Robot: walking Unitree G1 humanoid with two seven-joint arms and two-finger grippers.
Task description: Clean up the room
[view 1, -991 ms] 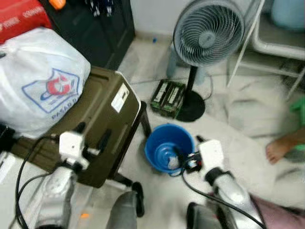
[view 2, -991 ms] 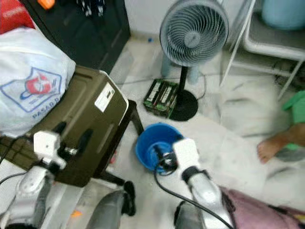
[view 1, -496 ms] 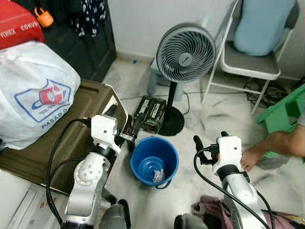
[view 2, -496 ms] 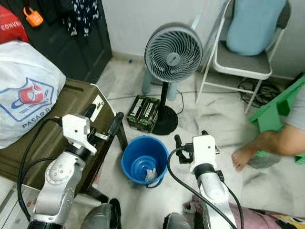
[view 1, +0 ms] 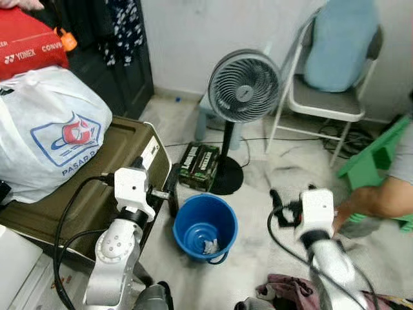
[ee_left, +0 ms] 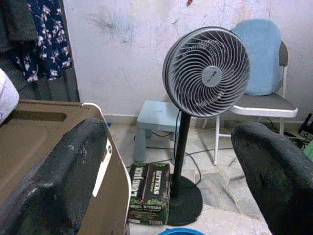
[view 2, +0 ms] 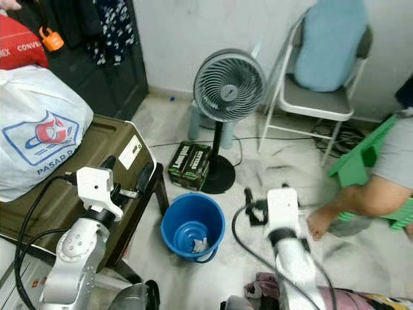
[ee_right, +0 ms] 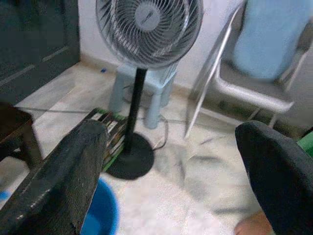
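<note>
From my head I look down on a blue bucket (view 1: 205, 227) standing on the pale floor (view 1: 277, 174) between my two arms, with a small scrap of trash (view 1: 210, 245) lying in its bottom. My left gripper (view 1: 161, 187) is raised beside the olive case (view 1: 77, 200), just above and to the left of the bucket. My right gripper (view 1: 279, 205) hangs to the bucket's right, near a person's foot (view 2: 317, 224). A white bag (view 1: 51, 132) sits on the case. Behind the bucket stand a fan (view 1: 242, 87), a green box (view 1: 200, 166) at its base, and a chair (view 1: 329, 84) with a blue cushion. A pink cloth (view 1: 284, 290) lies on the floor by my right arm.

Along my left wrist, my two fingers (ee_left: 58, 181) are spread wide with nothing between them; past them I see the fan (ee_left: 205, 73), the box (ee_left: 149, 193), a small stool (ee_left: 156, 117) and the case's edge (ee_left: 29, 142).

Along my right wrist, my fingers (ee_right: 58, 181) are likewise spread apart and hold nothing; the bucket's rim (ee_right: 100, 210) shows low beside one finger, with the fan (ee_right: 146, 29) and chair (ee_right: 244, 78) beyond.
</note>
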